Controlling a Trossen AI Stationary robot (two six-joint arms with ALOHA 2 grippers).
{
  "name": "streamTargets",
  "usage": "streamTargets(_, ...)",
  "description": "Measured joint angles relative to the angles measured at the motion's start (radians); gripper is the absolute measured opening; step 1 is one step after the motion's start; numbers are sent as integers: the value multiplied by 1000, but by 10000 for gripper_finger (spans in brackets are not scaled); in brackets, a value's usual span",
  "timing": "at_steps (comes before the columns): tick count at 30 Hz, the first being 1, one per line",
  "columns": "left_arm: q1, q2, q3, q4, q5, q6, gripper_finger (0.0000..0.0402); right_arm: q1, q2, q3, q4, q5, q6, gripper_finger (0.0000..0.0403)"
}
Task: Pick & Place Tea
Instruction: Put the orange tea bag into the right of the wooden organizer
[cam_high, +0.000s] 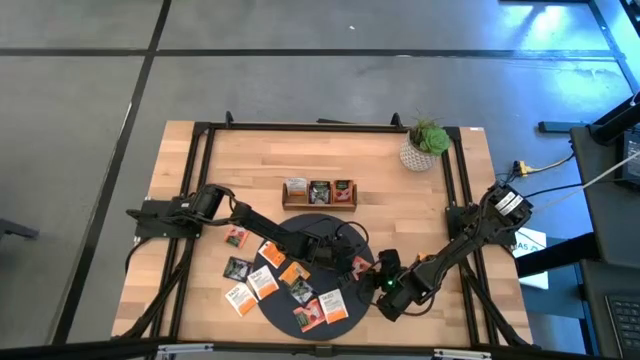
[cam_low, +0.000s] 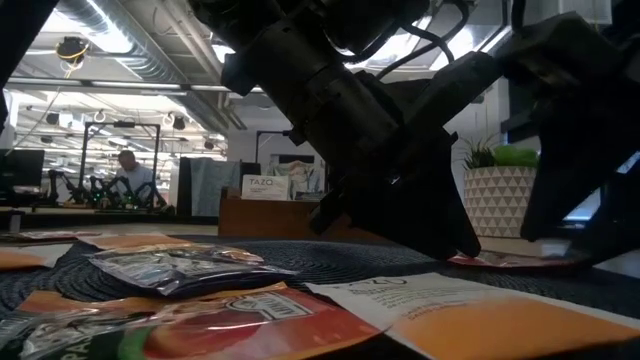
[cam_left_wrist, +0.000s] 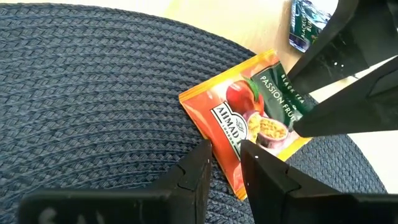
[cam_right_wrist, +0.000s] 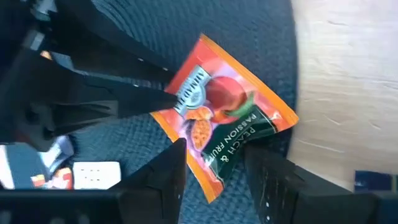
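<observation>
Both grippers, left (cam_left_wrist: 225, 163) and right (cam_right_wrist: 214, 168), stand with fingers parted over 1 orange peach-passion-fruit sachet (cam_left_wrist: 249, 121) lying ungrasped on the dark mat (cam_left_wrist: 93, 93), while the other sachets (cam_high: 262, 283) remain scattered there and on the table, so most of the task appears undone.

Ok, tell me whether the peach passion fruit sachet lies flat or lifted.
Flat: sachet lies on the dark mat; both grippers, left and right, straddle its edges.

A wooden table (cam_high: 400, 200) is holding a dark round mat (cam_high: 330, 225), a tea tray (cam_high: 319, 194), a potted plant (cam_high: 425, 147) and scattered sachets (cam_high: 238, 268).
</observation>
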Motion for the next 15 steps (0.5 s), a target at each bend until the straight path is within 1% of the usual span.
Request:
streamTargets(7,0,0,0,0,0,0,86,0,0,1,-10,-6,0,154)
streamTargets(15,0,0,0,1,0,0,86,1,0,1,-17,-9,0,102)
